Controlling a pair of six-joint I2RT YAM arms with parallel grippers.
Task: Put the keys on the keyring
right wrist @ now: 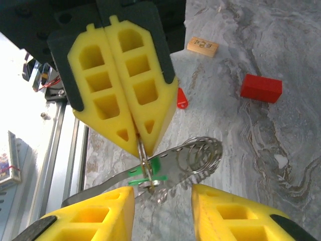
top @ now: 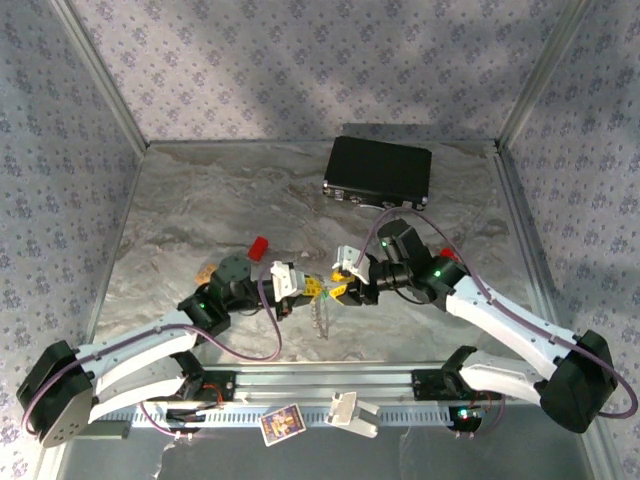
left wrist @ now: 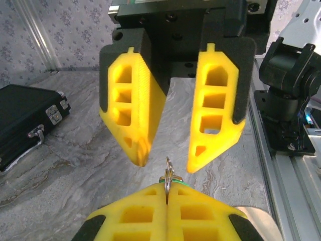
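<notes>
Pale lilac walls [top: 300, 60] with a small flower print close in the table on three sides, with aluminium posts [top: 95, 70] at the corners. The table [top: 190, 190] has a grey marbled surface, and a slotted metal rail [top: 300, 381] runs along its near edge.

In the top view, a small wooden tile [top: 207, 272] lies on the marble at 9 o'clock from the meeting grippers. A plain red block [top: 259, 246] sits near them at 10 o'clock.

The left gripper [top: 312, 290] has its yellow fingers pressed together on a thin wire loop [right wrist: 142, 150] at the head of the green key [right wrist: 150, 168]. Both are held above the table. The keyring [right wrist: 185, 158], a silvery band with a beaded chain, hangs just beside them, its chain drooping toward 6 o'clock. The red key [right wrist: 181, 99] lies on the marble, partly hidden behind the left fingers.

The right gripper [top: 336, 292] faces the left tip to tip, its jaws apart on either side of the keyring.

A black case [top: 378, 172] rests at 1 o'clock near the back wall. A playing card [top: 282, 423] lies below the rail at 6 o'clock.
</notes>
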